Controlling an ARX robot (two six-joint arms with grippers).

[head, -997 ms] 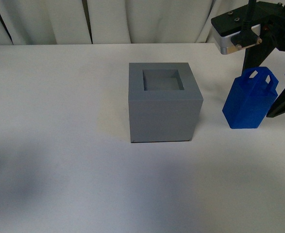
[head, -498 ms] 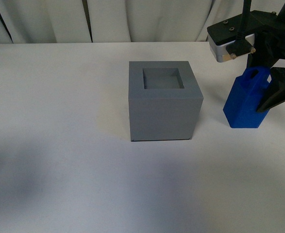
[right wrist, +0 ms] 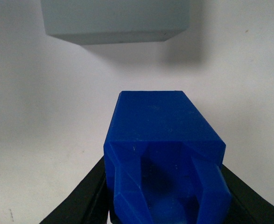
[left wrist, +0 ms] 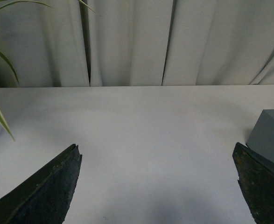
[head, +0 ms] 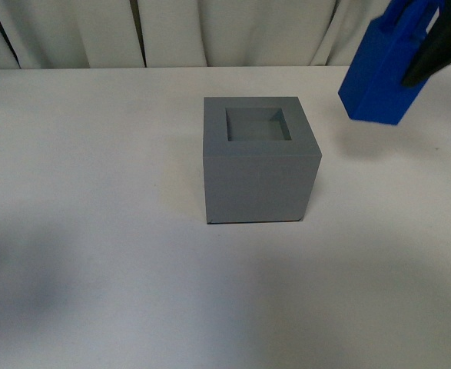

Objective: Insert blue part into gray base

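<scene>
No text, label, brand, number or sign was legible in any view. The faces of the blue part [head: 376, 77] and the gray base [head: 260, 178] were plain and unmarked.

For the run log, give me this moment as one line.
right gripper: shut on blue part, held above table | left gripper: open, empty | gray base: on table, recess empty | insertion: not done
</scene>
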